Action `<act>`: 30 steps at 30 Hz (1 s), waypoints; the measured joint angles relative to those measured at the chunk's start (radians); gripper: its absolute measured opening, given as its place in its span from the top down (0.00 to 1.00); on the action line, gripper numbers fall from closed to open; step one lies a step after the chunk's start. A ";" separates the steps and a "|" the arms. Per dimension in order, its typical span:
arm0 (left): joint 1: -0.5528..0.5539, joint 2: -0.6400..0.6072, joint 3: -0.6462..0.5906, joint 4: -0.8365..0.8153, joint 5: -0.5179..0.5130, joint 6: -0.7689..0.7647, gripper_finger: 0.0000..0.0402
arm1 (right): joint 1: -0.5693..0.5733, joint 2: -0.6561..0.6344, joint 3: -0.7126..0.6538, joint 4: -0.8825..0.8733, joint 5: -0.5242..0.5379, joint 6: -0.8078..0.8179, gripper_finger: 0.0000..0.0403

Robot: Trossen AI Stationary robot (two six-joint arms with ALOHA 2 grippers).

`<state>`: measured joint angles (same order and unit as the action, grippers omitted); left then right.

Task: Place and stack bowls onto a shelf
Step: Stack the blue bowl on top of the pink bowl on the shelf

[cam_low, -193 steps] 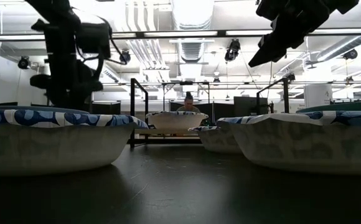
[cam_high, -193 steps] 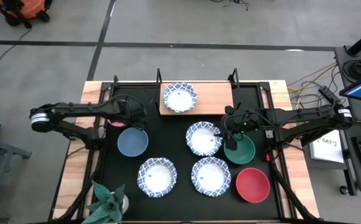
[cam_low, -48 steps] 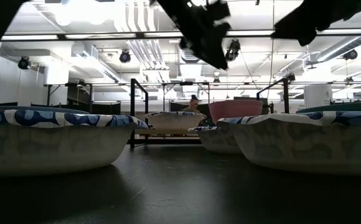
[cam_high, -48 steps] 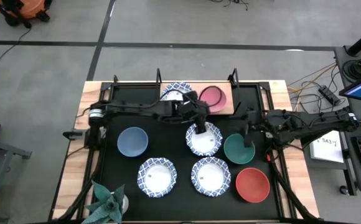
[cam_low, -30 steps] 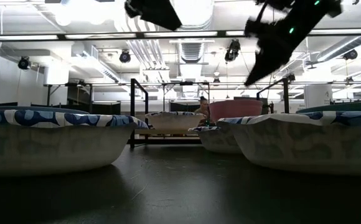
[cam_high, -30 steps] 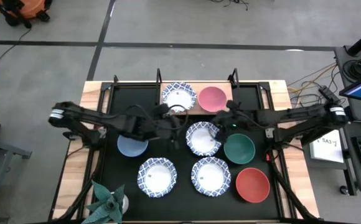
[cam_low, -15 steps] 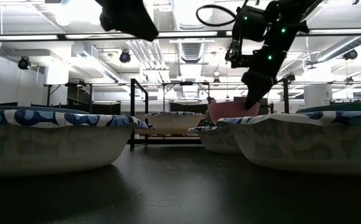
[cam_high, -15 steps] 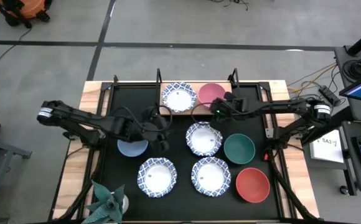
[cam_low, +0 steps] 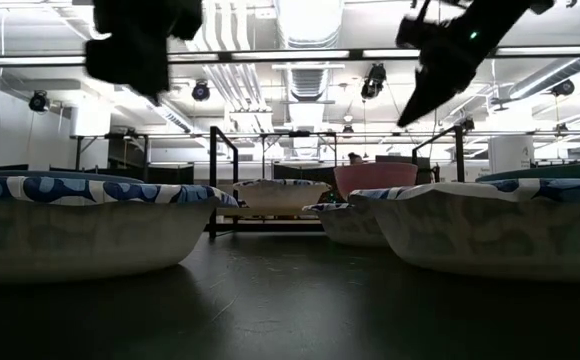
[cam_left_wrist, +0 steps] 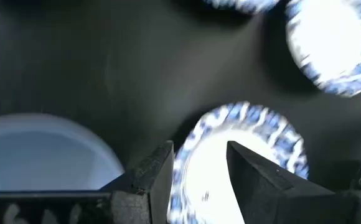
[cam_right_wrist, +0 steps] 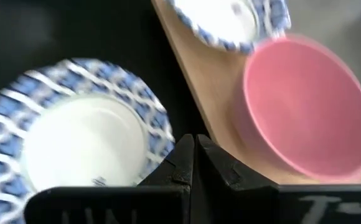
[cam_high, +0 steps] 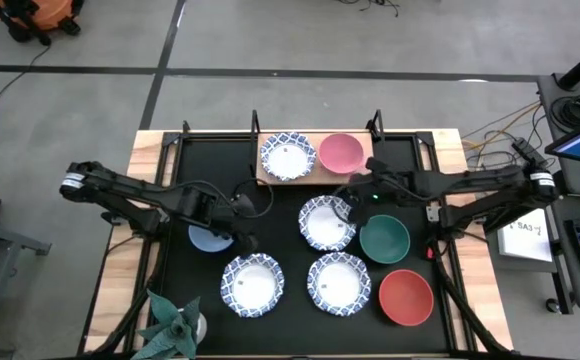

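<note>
The shelf (cam_high: 315, 175) at the table's far edge carries a blue-patterned white bowl (cam_high: 288, 157) and a pink bowl (cam_high: 340, 153) side by side on their bases. My right gripper (cam_high: 355, 192) hangs shut and empty just near of the shelf, above the gap between the pink bowl (cam_right_wrist: 305, 106) and a patterned bowl (cam_high: 327, 222) on the table. My left gripper (cam_high: 240, 232) is open and empty. It points down between the blue bowl (cam_high: 208, 238) and a near patterned bowl (cam_left_wrist: 243, 149), whose rim shows between its fingers.
On the black tabletop also stand a green bowl (cam_high: 384, 238), a red bowl (cam_high: 406, 297) and two patterned bowls (cam_high: 253, 283) (cam_high: 339, 282). A spiky green plant (cam_high: 175, 325) sits at the near left corner. Black posts (cam_high: 254, 125) (cam_high: 376, 125) rise behind the shelf.
My left gripper has moved toward the table's left and near edges and sunk a little, rolling as it went, and stays open. My right gripper dipped toward the pink bowl on the shelf, then drew back up and toward the near side, shut throughout.
</note>
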<state>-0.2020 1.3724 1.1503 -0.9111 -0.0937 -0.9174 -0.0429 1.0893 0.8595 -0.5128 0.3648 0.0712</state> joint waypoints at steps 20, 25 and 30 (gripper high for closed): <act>-0.002 0.156 -0.001 -0.114 0.055 -0.171 0.51 | 0.110 -0.299 -0.149 0.059 -0.004 0.000 0.98; -0.002 0.217 -0.001 -0.171 0.050 -0.165 0.51 | 0.111 -0.311 -0.153 0.054 -0.005 -0.002 0.98; -0.002 0.233 -0.001 -0.206 0.031 -0.164 0.53 | 0.111 -0.308 -0.154 0.052 -0.005 -0.004 0.98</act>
<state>-0.2039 1.6058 1.1492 -1.1175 -0.0625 -1.0814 0.0677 0.7811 0.7051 -0.4604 0.3599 0.0676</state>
